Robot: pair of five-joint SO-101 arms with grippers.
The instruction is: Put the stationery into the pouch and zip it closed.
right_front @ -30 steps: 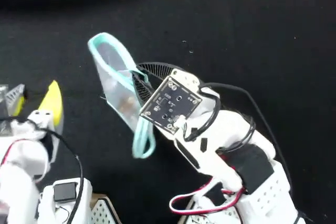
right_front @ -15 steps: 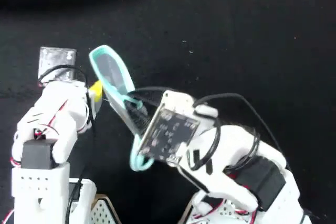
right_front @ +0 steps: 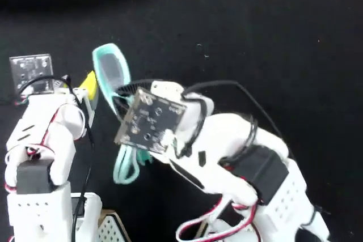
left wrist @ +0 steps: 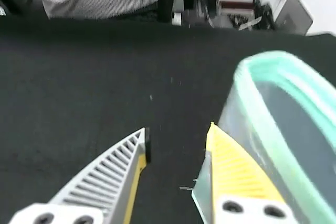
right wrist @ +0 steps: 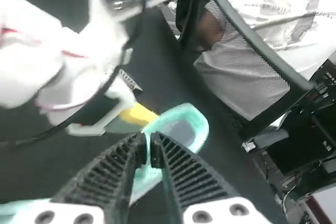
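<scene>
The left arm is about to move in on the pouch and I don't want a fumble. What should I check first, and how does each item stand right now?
1. Grip: the right claw is shut on the rim of the pouch: ok.
2. The left claw is open with nothing between its fingers: ok.
3. The left claw sits close beside the pouch: ok.
4. The pouch mouth gapes wide enough for loading: ok.
5. The stationery is inside the pouch: cannot tell.
6. The zip is closed: not ok, the mouth is open.
</scene>
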